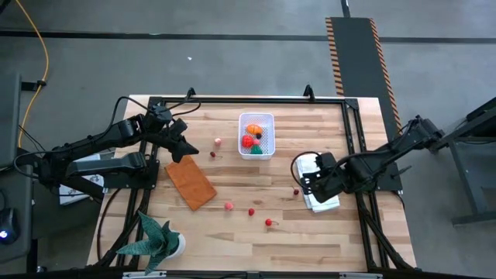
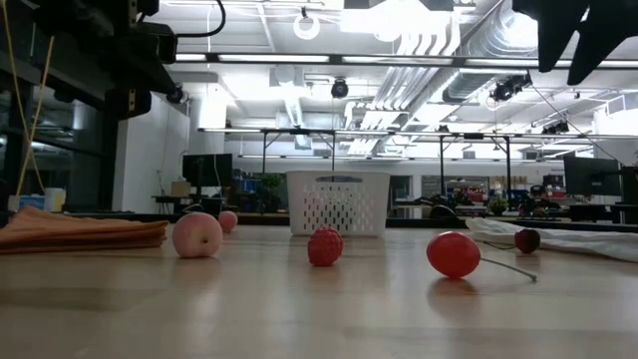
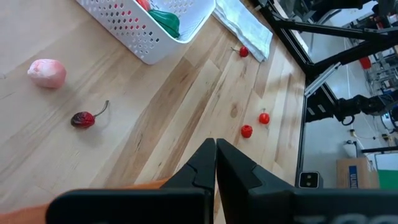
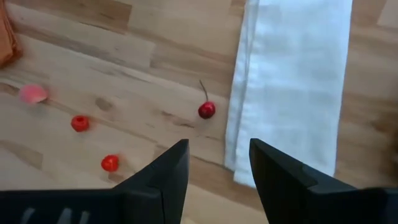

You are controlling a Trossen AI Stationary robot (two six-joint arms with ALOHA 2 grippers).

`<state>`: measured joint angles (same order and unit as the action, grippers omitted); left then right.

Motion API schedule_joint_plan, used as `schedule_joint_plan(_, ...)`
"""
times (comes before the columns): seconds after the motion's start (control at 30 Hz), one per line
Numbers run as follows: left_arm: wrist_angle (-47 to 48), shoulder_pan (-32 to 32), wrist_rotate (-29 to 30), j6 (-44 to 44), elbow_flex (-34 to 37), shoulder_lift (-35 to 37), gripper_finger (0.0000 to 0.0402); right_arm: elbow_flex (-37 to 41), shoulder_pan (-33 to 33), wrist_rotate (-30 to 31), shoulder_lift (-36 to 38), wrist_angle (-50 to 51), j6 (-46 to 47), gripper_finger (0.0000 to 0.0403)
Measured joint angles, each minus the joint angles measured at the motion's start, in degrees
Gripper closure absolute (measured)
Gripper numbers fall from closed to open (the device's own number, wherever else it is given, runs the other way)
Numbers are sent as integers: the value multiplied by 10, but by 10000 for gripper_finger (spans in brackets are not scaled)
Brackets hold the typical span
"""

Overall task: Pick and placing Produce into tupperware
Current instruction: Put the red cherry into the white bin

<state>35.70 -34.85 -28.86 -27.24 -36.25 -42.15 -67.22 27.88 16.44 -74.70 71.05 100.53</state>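
Observation:
The tupperware (image 1: 256, 134) is a white perforated tub at the table's far middle, holding an orange, a red and a green piece of produce. Loose produce lies on the wood: a pink piece (image 1: 218, 142), a dark cherry (image 1: 213, 154), a pink ball (image 1: 229, 205), a red berry (image 1: 251, 211) and two red cherries (image 1: 269, 222) (image 1: 296, 191). My left gripper (image 1: 190, 147) hovers shut, left of the tub. My right gripper (image 4: 217, 168) points down, open, above the white cloth's edge, with a cherry (image 4: 206, 110) just beyond its fingertips.
An orange-brown cloth (image 1: 190, 182) lies left of centre. A folded white cloth (image 1: 319, 194) lies under my right gripper. A green spiky plant (image 1: 159, 240) stands at the near left corner. Black frame rails run along the table's far, left and right edges.

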Motion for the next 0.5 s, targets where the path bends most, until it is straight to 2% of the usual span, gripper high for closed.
schedule_joint_plan(0.23,0,0,0,0,0,0,399,0,-20,-48,-25,-7,10,242)
schedule_joint_plan(0.5,5,0,0,3,0,0,399,0,-54,-81,-94,-45,-84,242)
